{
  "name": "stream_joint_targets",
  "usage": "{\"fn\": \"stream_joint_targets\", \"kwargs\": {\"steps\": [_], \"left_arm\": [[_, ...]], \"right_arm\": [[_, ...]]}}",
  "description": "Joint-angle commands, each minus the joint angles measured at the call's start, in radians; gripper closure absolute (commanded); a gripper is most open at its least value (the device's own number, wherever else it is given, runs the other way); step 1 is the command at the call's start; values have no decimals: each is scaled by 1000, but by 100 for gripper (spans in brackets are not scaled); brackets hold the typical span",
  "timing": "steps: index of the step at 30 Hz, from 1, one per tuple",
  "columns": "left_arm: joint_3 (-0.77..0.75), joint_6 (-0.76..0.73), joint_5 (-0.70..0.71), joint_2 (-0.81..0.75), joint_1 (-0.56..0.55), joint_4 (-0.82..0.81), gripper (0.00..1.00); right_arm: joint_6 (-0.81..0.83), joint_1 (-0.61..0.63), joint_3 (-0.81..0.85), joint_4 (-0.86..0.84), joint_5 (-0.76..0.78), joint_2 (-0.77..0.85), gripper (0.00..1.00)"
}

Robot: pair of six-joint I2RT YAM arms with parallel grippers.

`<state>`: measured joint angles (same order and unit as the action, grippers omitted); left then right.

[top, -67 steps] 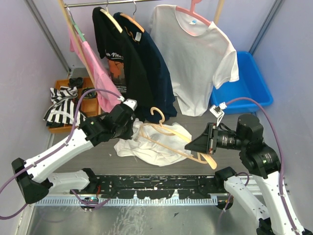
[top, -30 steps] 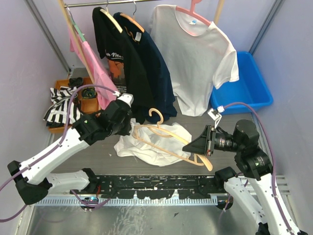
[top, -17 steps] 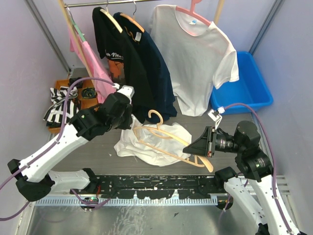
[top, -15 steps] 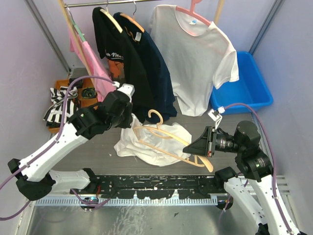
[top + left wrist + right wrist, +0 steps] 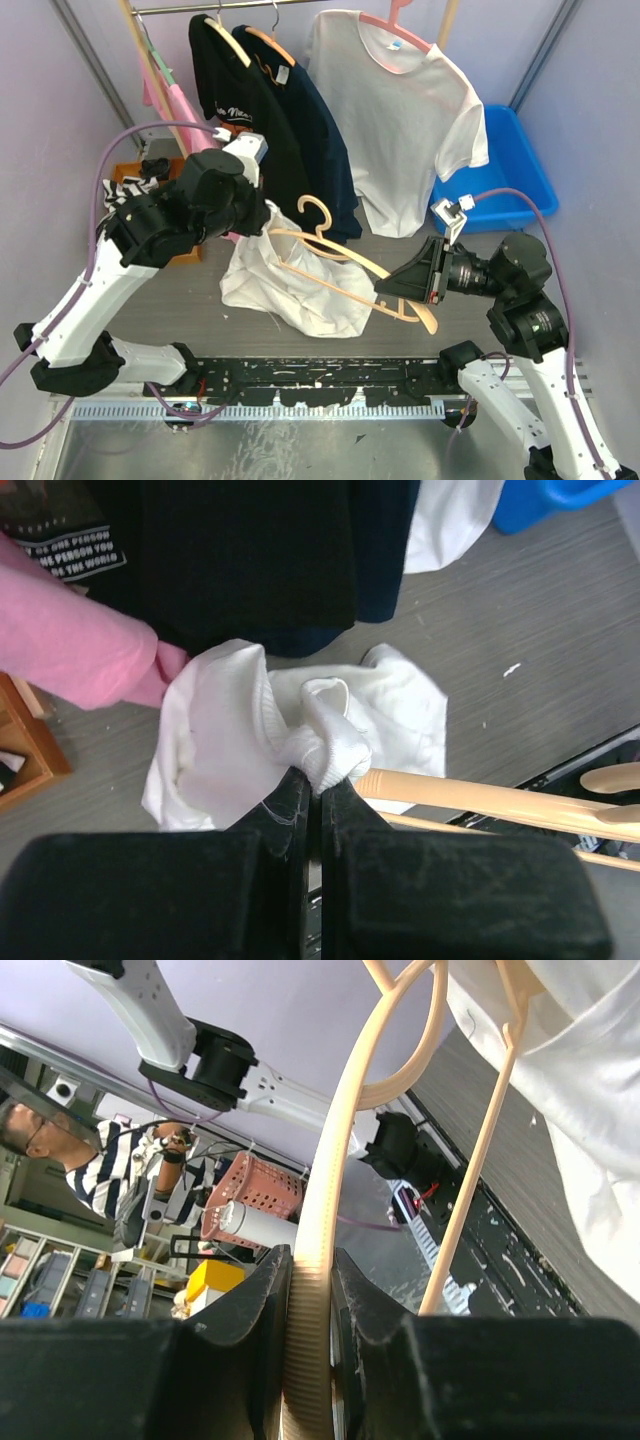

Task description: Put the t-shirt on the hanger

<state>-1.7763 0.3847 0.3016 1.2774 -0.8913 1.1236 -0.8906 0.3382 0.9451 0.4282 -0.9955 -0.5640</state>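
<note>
The left claw has gone up higher. It is pinched tight on a little fold of the white t-shirt, which hangs down from it under the wooden hanger. The right claw squeezes one end of the hanger. That little pinch could slip, and the shirt would drop off.

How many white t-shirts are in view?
2. The hanging t-shirt is on a pink hanger at the rail; the crumpled t-shirt is pinched in the left pincer, against the wooden hanger. Others may be hidden.

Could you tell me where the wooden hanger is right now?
The wooden hanger sits mid-frame in the top view, one end clamped in the right hand, its other arm against the white t-shirt held by the left hand.
</note>
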Motion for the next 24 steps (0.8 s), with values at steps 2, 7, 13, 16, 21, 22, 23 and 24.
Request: {"fn": "stream_joint_targets", "kwargs": {"steps": [2, 7, 13, 16, 21, 22, 23, 24], "left_arm": [[-119, -33, -35, 44, -25, 57, 100], [-127, -35, -35, 41, -50, 54, 100], [-134, -37, -23, 37, -84, 39, 100], [-131, -41, -18, 30, -101, 21, 100], [-114, -43, -7, 8, -133, -24, 100], [-109, -42, -7, 2, -138, -34, 100], [-103, -43, -7, 1, -144, -46, 100], [-97, -43, -8, 0, -148, -56, 100]], "right_arm": [[6, -4, 101, -158, 22, -59, 99], [-39, -2, 55, -275, 12, -73, 99], [-137, -2, -20, -444, 3, -68, 99], [-155, -3, -25, -473, 8, -72, 99], [-174, -2, -46, -500, 28, -74, 99], [-180, -1, -52, -507, 30, -74, 99], [-183, -2, -56, -511, 34, -75, 99], [-185, -2, -59, -516, 37, -77, 99]]}}
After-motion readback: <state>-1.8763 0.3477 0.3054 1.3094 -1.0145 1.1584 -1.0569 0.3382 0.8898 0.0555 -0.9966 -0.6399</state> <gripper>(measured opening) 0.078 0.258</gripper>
